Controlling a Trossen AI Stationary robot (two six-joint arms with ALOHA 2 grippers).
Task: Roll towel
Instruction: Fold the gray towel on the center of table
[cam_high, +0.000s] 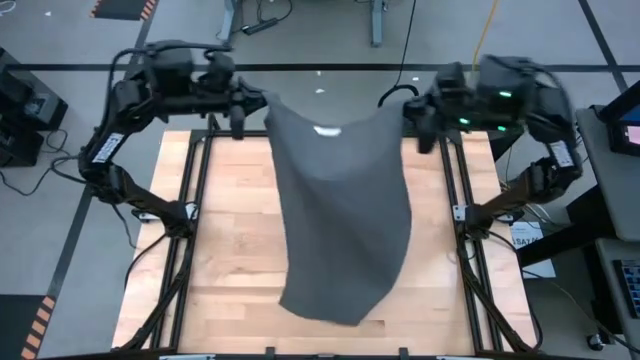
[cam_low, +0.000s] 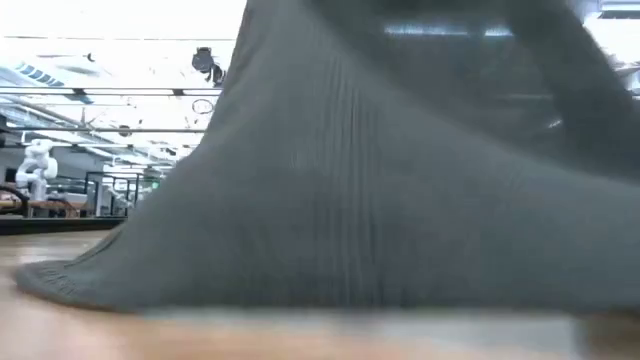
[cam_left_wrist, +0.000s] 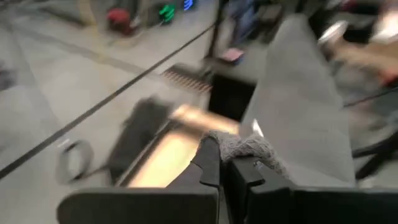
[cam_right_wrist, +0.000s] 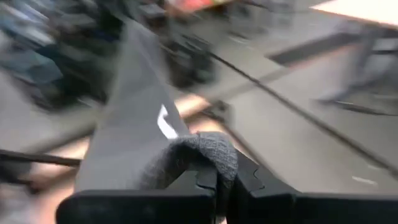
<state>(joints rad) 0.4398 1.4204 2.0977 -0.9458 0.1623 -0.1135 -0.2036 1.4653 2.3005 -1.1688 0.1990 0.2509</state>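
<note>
From above: the towel (cam_high: 340, 215) hangs between both arms at the far edge of the table (cam_high: 240, 270). The left gripper (cam_high: 252, 105) has one top corner, the right gripper (cam_high: 412, 108) the other. The cloth sags between them and drapes forward across the middle of the wooden top, its lower end lying toward the near edge. A small pale patch, probably the tag (cam_high: 327, 129), shows near the upper hem.

From table height: the dark grey towel (cam_low: 380, 180) fills most of the frame, ribbed and fanned out, its bottom edge resting on the table (cam_low: 100, 325). Neither gripper shows here. Shelving and a white figure stand in the room behind, at left.

Left wrist: the left gripper (cam_left_wrist: 225, 167) is closed, a bunched corner of towel (cam_left_wrist: 298, 118) pinched between its fingers (cam_left_wrist: 209, 163). A white tag (cam_left_wrist: 257, 129) sits just beyond the grip.

Right wrist: the right gripper (cam_right_wrist: 227, 177) is likewise closed on a wad of towel (cam_right_wrist: 134, 118), the fabric curling over its fingers (cam_right_wrist: 252, 180). The white tag (cam_right_wrist: 165, 123) lies just beyond it on the taut cloth.
</note>
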